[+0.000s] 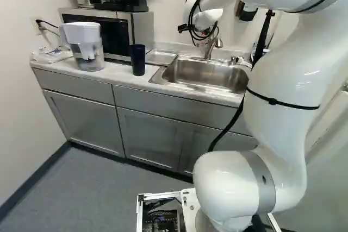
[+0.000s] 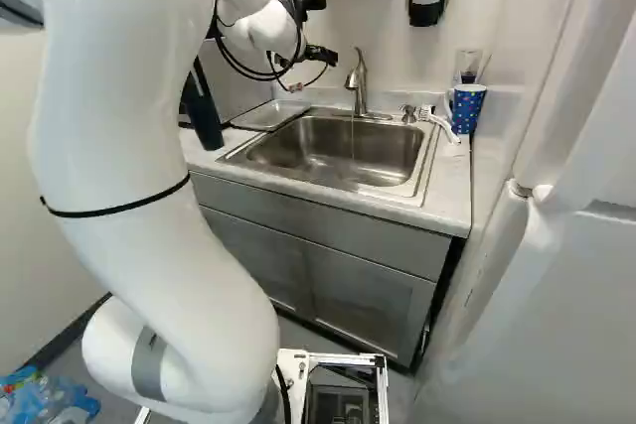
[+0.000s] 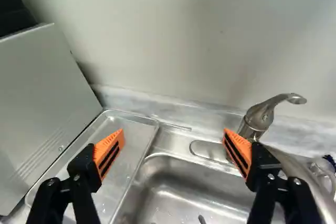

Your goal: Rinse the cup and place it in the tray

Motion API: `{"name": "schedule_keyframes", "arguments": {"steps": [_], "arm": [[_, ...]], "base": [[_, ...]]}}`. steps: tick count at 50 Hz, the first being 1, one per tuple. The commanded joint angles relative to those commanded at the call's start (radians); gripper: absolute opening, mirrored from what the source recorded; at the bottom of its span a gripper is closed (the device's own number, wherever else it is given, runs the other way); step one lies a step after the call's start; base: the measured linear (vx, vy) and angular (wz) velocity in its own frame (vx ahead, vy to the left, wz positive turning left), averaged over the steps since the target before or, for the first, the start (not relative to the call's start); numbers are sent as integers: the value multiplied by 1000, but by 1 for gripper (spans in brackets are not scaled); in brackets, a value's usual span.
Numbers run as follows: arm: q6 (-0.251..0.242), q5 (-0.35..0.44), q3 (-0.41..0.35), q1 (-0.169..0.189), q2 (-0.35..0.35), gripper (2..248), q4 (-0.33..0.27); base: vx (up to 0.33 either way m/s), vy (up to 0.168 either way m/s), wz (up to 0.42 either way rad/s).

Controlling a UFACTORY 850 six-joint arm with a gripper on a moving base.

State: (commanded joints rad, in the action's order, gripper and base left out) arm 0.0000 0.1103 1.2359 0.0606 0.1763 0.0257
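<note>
Two orange pads [image 3: 111, 150] stand wide apart on the single end effector [image 2: 318, 54]. Below and ahead of it are one steel sink [image 3: 184, 184], one metal tray [image 3: 128, 124] to its left and one faucet [image 3: 257, 119] to its right. Two cups stand on the bench [image 1: 117, 79]: one dotted mug [image 2: 465, 109] rightward, one dark blue cup [image 1: 137, 61] leftward, tall, plain and upright, near the tray.

The counter [image 1: 120, 77] with inset sink [image 1: 206, 74] carries packet [image 1: 50, 55], pitcher [image 1: 86, 46], microwave [image 1: 139, 28], dark cup [image 1: 137, 61], metal tray [image 3: 134, 129] and spotted mug [image 2: 465, 108]
</note>
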Motion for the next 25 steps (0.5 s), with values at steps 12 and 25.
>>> {"name": "schedule_keyframes", "arguments": {"steps": [12, 25], "arm": [[0, -81, -23, -4, -21, 247, 9], [0, -170, -59, -1, -54, 247, 20]], "base": [[0, 0, 0], [0, 0, 0]]}}
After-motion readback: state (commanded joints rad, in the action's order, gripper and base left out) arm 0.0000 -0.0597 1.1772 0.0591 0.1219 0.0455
